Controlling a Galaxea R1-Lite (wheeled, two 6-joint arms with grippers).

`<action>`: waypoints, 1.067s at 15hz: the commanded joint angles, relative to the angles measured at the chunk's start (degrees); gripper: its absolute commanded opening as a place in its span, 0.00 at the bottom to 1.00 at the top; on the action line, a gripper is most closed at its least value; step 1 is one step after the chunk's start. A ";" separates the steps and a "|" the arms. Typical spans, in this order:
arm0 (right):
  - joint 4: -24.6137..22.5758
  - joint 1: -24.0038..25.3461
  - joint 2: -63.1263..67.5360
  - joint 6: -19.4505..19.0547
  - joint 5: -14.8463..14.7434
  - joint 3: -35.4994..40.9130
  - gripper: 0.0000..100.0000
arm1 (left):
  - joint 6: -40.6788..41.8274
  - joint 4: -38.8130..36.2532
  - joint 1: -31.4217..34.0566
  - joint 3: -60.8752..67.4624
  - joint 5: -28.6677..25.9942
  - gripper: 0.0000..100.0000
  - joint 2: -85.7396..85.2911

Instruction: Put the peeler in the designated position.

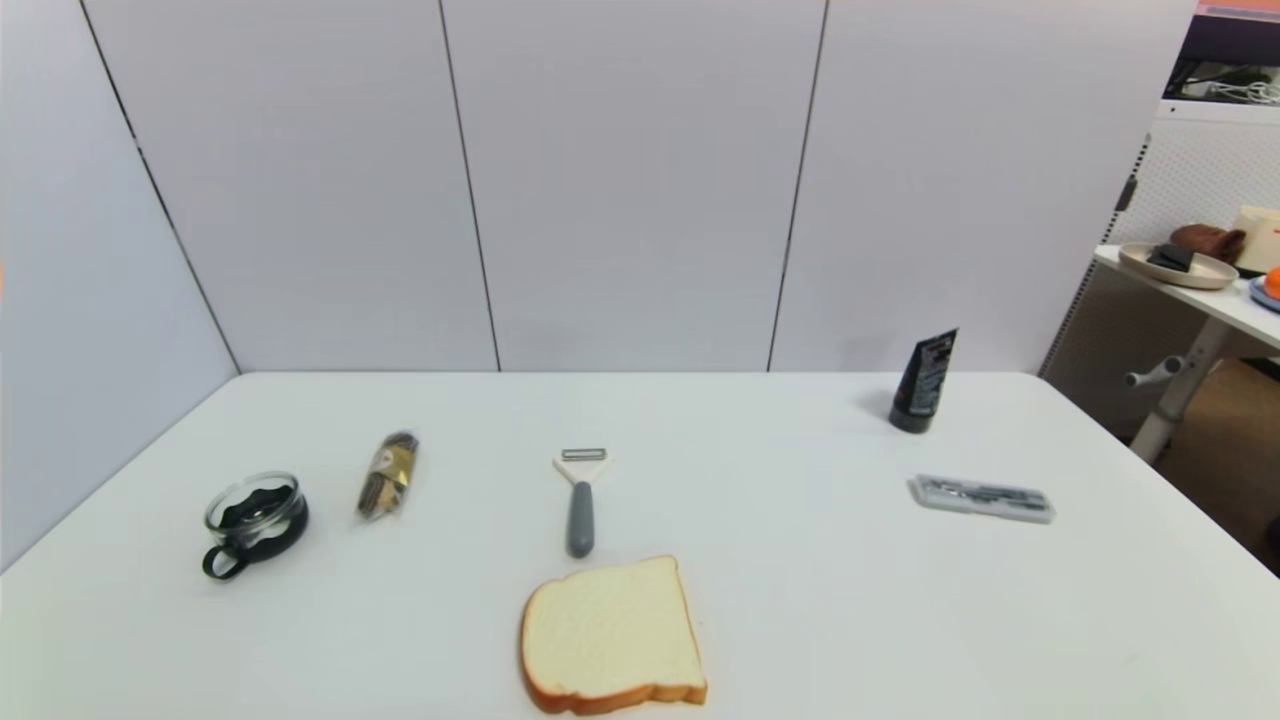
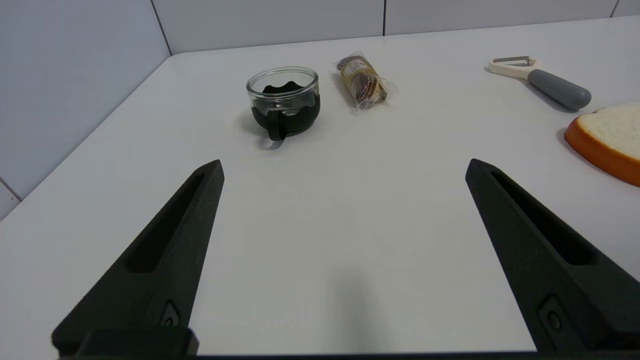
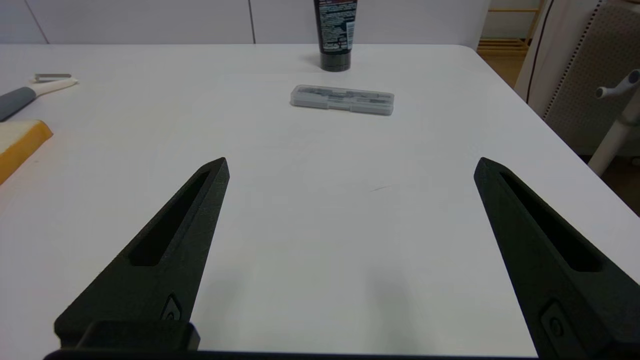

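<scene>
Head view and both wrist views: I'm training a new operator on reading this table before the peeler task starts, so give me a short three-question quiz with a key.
1. True or false: the peeler lies with its grey handle end nearest the bread slice.
2. Multiple choice: what stands upright at the far right of the table? A) the glass cup B) the black tube C) the wrapped snack
3. Fill in: the left gripper and the right gripper are both ____ and hold nothing.

Key: 1 true; 2 B; 3 open. The grey case lies flat nearer than the tube.
</scene>
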 commanded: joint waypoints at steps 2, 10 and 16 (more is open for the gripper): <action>-0.04 0.02 0.07 -0.04 0.01 0.00 1.00 | 0.04 0.00 0.01 0.00 -0.02 1.00 0.07; -0.04 0.02 0.07 -0.04 0.01 0.00 1.00 | 0.04 0.00 0.01 0.00 -0.02 1.00 0.07; -0.04 0.02 -0.01 -0.04 0.01 0.00 1.00 | -2.77 0.00 0.01 0.00 0.07 1.00 0.07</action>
